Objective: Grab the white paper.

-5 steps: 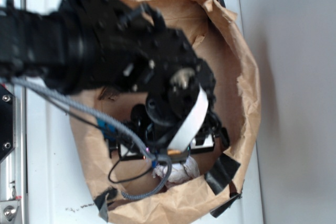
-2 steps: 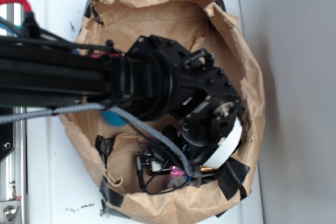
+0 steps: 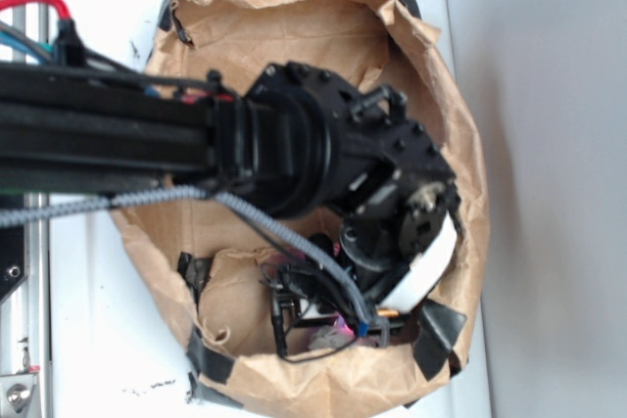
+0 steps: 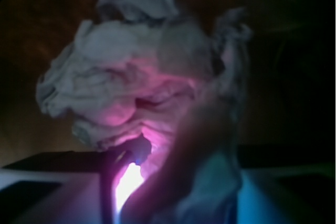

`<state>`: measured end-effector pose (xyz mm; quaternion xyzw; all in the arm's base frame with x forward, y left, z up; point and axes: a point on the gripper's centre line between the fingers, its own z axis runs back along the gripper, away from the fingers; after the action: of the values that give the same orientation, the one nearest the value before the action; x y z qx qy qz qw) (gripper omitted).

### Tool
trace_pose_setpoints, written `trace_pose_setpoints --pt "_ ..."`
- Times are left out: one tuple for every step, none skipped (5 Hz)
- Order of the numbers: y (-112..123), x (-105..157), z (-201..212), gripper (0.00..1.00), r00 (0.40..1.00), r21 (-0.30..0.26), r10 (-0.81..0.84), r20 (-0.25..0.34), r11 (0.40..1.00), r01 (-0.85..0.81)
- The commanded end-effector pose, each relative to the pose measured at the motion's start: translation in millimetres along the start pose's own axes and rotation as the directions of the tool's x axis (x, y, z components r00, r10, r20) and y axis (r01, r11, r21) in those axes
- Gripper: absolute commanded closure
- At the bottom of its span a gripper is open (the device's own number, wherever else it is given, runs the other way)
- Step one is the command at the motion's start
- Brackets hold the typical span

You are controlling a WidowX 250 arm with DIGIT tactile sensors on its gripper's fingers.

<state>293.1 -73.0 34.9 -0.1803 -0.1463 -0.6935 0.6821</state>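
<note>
Arm reaches deep into the brown paper bag (image 3: pixel 294 26) on the white surface (image 3: pixel 98 359). White paper (image 4: pixel 131 82) sits at the bag's bottom near its lower wall, right at the hand (image 3: pixel 328 325); wrist view shows the wad filling the frame, lit pink. Hand's open-or-closed state can't be told, fingers hidden.
</note>
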Motion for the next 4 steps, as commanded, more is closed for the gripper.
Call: trace_pose_setpoints --pt "-4 -7 69 1.00 0.996 0.141 -0.033 0.078 0.990 0.021" --pt "-4 -14 90 1.00 0.993 0.151 -0.005 0.121 0.988 -0.014" --pt "-6 -17 103 1.00 0.990 0.146 0.009 0.142 0.989 -0.030" --pt "-11 -13 92 0.00 0.991 0.116 -0.022 0.131 0.993 0.007"
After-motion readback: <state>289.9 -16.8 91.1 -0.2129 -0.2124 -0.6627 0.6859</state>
